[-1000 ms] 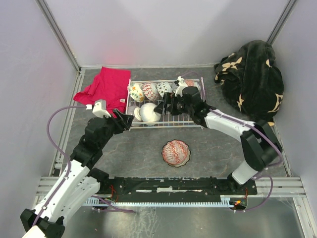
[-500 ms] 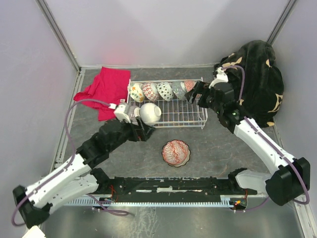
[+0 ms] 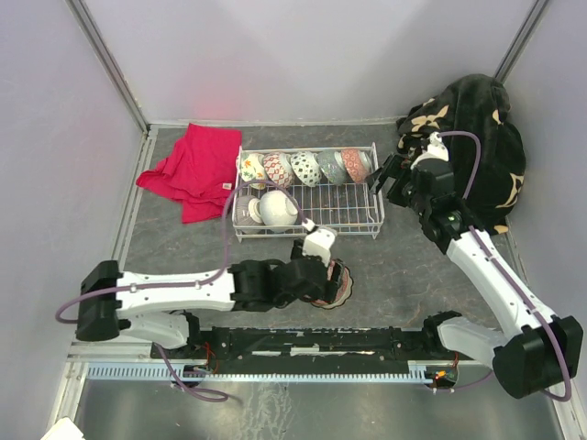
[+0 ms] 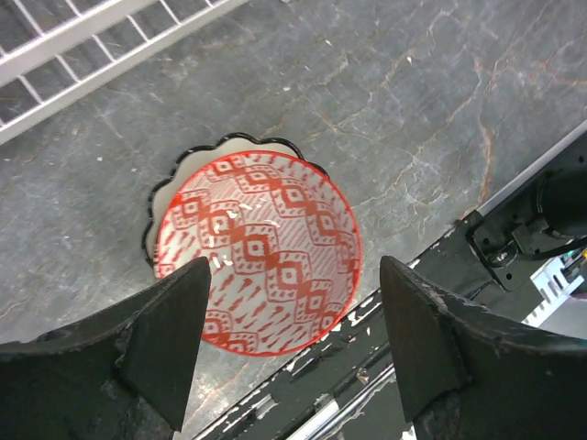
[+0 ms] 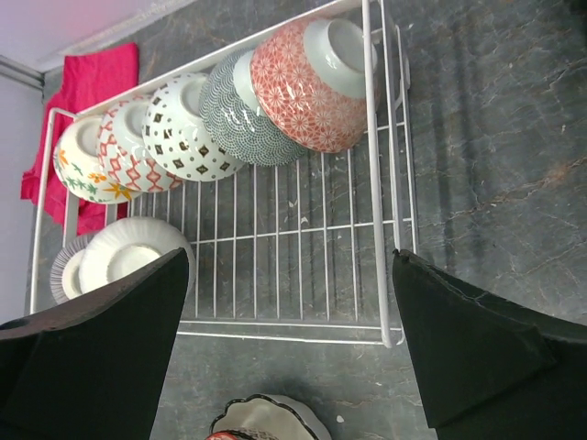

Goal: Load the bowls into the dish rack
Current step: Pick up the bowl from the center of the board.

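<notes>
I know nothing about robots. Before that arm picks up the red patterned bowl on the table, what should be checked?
1. Jaws of the left arm open: ok.
2. Jaws centred over the red patterned bowl: not ok, it sits off-centre between them.
3. Bowl upright, nothing in it: ok.
4. Free space in the dish rack: ok, bare grid at its near right.
5. The right arm out of the way: ok, beside the rack's right end, jaws open and empty.
</notes>
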Action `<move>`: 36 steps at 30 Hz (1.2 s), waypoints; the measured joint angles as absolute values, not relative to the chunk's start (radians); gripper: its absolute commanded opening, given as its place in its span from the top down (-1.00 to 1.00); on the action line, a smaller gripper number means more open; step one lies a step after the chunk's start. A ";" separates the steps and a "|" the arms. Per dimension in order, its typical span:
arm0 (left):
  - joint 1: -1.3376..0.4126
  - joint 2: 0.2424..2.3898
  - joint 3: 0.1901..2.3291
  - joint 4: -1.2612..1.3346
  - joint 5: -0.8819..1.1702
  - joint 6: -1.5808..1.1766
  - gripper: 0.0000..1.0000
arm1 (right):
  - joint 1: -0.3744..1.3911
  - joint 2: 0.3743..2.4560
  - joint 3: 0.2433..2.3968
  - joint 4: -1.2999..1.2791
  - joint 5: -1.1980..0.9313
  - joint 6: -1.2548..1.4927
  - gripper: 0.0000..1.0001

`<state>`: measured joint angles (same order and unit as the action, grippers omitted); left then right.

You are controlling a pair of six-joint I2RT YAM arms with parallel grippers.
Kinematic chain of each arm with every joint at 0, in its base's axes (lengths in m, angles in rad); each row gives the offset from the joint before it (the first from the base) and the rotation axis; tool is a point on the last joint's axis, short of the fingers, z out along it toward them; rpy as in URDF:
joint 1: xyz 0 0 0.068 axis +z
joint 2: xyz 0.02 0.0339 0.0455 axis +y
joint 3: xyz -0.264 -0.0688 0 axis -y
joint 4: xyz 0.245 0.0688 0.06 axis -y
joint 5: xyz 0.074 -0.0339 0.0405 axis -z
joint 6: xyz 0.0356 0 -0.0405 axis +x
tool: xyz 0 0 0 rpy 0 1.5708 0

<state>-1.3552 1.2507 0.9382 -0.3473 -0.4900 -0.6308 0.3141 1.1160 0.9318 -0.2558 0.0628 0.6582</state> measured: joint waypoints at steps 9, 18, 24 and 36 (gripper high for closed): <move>-1.414 1.477 1.053 -0.369 -0.512 -0.629 -0.10 | 0.276 1.078 0.919 -0.256 0.050 0.677 -0.97; -1.416 1.587 1.109 -0.382 -0.491 -0.627 0.43 | 0.250 1.078 0.915 -0.252 0.019 0.695 -0.95; -1.417 1.606 1.133 -0.395 -0.487 -0.628 0.95 | 0.235 1.078 0.903 -0.248 -0.005 0.707 -0.94; -1.418 1.562 1.185 -0.453 -0.514 -0.609 0.95 | 0.226 1.079 0.900 -0.240 -0.037 0.721 -0.93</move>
